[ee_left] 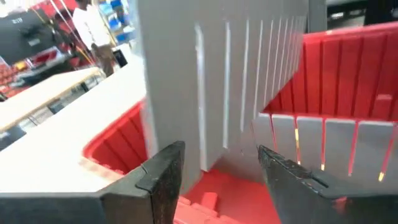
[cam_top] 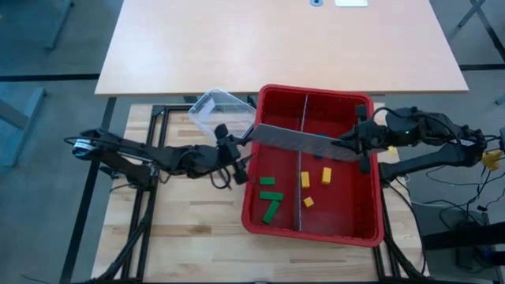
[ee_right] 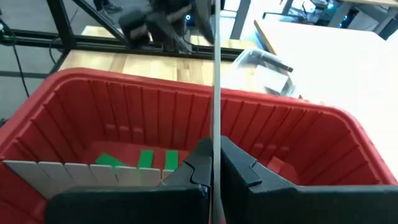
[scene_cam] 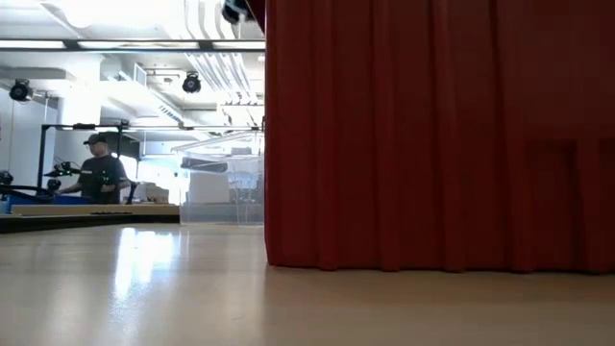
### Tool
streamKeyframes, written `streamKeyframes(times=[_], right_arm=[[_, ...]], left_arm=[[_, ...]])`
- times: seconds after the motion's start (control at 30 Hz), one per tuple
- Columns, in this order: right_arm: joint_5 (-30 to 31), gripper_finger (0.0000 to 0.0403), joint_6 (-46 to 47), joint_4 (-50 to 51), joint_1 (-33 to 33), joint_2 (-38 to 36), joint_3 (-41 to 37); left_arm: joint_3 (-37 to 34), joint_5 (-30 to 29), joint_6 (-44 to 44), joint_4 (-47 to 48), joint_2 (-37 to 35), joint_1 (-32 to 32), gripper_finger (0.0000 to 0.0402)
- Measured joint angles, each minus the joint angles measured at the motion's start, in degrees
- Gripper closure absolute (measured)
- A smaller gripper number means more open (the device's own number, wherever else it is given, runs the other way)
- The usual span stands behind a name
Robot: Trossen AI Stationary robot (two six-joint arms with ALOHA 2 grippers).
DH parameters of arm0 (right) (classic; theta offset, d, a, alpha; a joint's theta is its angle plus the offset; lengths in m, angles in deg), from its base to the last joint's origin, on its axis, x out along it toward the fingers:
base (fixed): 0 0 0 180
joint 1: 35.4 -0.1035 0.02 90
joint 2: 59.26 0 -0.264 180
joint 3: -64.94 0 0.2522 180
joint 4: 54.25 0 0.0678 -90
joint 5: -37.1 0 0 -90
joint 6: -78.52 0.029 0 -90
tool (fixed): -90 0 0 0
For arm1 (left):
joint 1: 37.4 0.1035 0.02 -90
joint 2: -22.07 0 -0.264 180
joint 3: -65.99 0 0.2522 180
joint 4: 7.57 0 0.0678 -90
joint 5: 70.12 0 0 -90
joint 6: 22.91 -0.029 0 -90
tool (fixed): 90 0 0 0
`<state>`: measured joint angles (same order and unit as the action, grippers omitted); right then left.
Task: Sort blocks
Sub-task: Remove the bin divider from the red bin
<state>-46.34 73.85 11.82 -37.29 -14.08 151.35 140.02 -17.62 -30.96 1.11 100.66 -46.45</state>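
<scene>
A long grey slotted panel (cam_top: 304, 140) hangs slantwise over the red bin (cam_top: 316, 91). My right gripper (cam_top: 359, 146) is shut on the panel's right end. My left gripper (cam_top: 234, 150) stands open at the panel's left end; in the left wrist view the panel (ee_left: 217, 74) rises just beyond its fingers (ee_left: 165, 180). Green blocks (cam_top: 271, 197) lie on the floor of the bin's left compartment and yellow blocks (cam_top: 323, 175) on the floor of the right one. An upright grey divider (cam_top: 302, 197) parts the two. My right gripper pinches the panel's right end (ee_right: 214, 146) between its two fingers, one on each flat face, and comes at it from the table's right, slanting a little down. The panel is lifted clear over the bin. Whether my left gripper touches the panel I cannot tell.
A small clear tub (cam_top: 221, 110) sits on the table just off the bin's far left corner. In the low view the bin's red wall (scene_cam: 432, 135) fills the right side. A person (scene_cam: 96, 173) stands far back in the room. Bare wooden table lies left of the bin.
</scene>
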Motion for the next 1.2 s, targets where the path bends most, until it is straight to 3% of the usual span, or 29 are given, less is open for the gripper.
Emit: streamKeyframes(times=[0.2, 0.67, 1.2], right_arm=[[0.07, 0.0403, 0.11, -0.22, 0.0, 0.52, -0.07], [-0.56, 0.0403, -0.37, -0.86, -0.93, 2.1, -0.12], [-0.88, 0.0403, -0.96, -3.21, -1.01, 7.44, -0.12]], left_arm=[[0.0, -0.16, -1.1, 0.71, -3.66, -1.8, 0.0197], [0.0, -0.44, -3.73, 0.54, -3.76, -1.19, 0.0176], [0.0, 8.43, -6.96, -6.07, -3.74, -0.93, 0.0251]])
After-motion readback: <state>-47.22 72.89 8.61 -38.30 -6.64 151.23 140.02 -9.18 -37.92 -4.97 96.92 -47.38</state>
